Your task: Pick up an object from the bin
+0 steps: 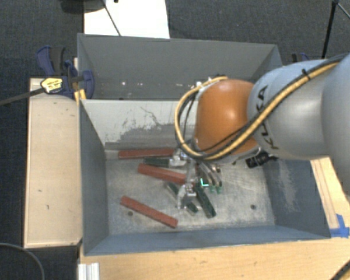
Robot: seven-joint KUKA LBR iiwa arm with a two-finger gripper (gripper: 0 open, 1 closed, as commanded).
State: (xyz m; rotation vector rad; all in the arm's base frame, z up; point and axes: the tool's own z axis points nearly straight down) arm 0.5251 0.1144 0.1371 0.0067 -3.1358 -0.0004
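Note:
My gripper (191,198) hangs below the orange wrist cover, low over the middle of the bin floor. Its tip is down among some dark green bars (207,206) that lie crossed right under it. A short dark green piece (176,188) sits just to its left. Whether anything is gripped is hidden by the gripper body. A red-brown bar (161,174) lies slanted just left of the gripper, its right end close to it.
A second red-brown bar (144,153) lies along the foot of the back wall. A third (148,211) rests slanted at the front left. The arm covers the bin's right rear part.

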